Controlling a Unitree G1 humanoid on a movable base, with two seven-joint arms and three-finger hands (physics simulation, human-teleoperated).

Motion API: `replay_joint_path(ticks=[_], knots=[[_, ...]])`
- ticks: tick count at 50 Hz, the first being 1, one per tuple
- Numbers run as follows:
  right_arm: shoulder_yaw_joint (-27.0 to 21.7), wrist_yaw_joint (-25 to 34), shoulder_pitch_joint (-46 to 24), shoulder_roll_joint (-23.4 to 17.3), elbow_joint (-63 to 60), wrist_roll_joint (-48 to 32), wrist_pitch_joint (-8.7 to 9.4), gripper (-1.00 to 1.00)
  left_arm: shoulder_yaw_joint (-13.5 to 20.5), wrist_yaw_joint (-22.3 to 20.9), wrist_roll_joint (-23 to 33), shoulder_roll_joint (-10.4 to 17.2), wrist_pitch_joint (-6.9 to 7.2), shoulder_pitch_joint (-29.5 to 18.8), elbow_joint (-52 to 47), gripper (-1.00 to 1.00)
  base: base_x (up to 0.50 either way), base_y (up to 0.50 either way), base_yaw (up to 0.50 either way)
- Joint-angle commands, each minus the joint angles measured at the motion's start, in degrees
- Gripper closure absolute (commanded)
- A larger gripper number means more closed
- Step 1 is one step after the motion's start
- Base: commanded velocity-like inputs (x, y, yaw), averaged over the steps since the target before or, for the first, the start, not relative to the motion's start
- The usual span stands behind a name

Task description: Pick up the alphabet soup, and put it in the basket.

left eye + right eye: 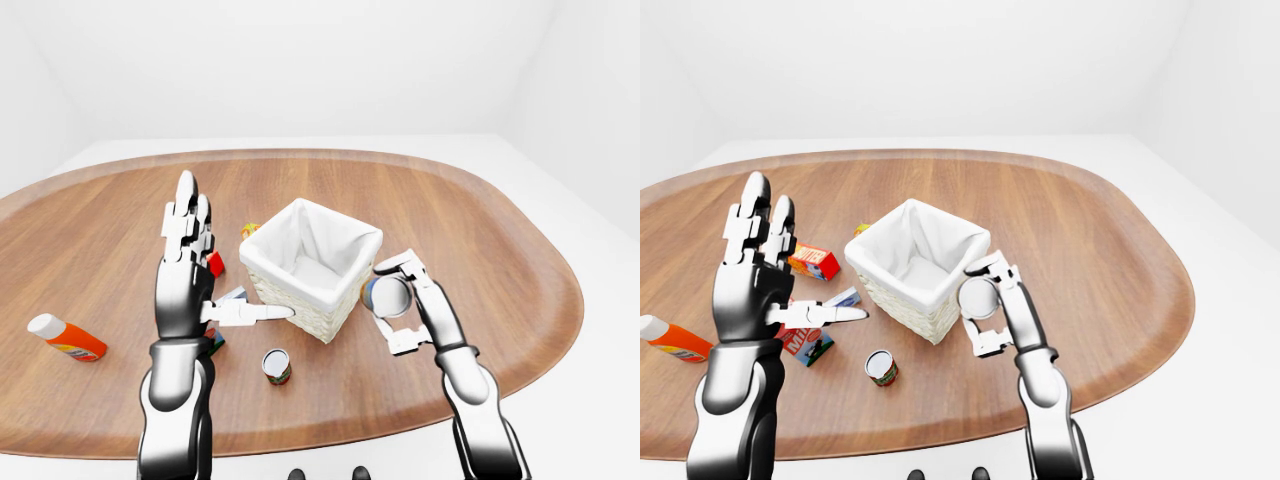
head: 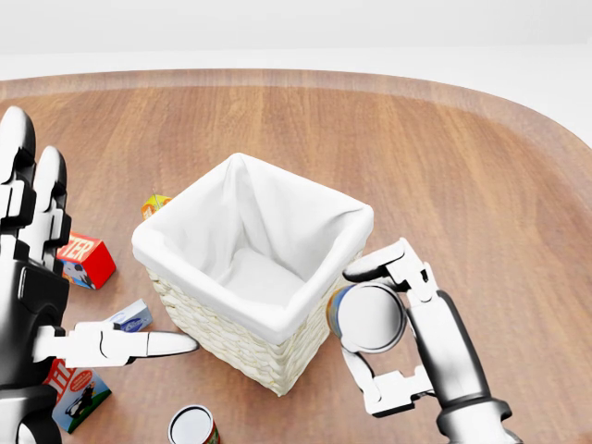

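1. At the left of the head view my left hand (image 2: 37, 305) stood upright with its fingers close together, gripping nothing; its thumb pointed right and ended just beside the wicker wall of the basket (image 2: 242, 347).
2. Around that hand lay clutter on the wooden table (image 2: 481, 185): a red carton (image 2: 88, 261), a small blue-and-white box (image 2: 134, 316), a red-and-white carton (image 2: 79, 393) near the bottom edge, and a second can (image 2: 192, 426) standing upright at the bottom of the view.
3. The basket, lined in white cloth, sat in the middle of the head view and I could see nothing lying inside it.
4. The alphabet soup (image 2: 368, 317) was off the table, just right of the basket's near corner and close against its wall, still outside the rim.
5. My right hand (image 2: 388, 328) was clamped on the can, the fingers curled over its top and the thumb hooked under it, so the silver end faced the camera.
6. Both eye views showed an orange bottle (image 1: 65, 338) with a white cap, lying on its side well apart at the table's left; the head view cut it off.
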Motion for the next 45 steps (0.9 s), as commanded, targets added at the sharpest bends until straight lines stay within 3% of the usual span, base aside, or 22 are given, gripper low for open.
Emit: replay_joint_path(ticks=[1,23,45], knots=[[-0.7,0.4,-2.5,0.3,-8.8,-1.2,0.0,1.0,-0.1,-0.1,0.2,0.0,0.0,-0.3,-0.1,-1.0,0.0,0.0,0.0],[0.9,3.4,-13.7,0.7,-11.1,-4.6,0.0,1.0,-0.1,-0.3,0.3,0.1,0.0,-0.3,-0.4,-1.0,0.0,0.0,0.0],[1.4,4.1,-30.7,2.5,10.4,-4.6,0.0,1.0,-0.3,-0.5,0.6,0.1,0.0,-0.2,-0.2,-1.0,0.0,0.0,0.0]])
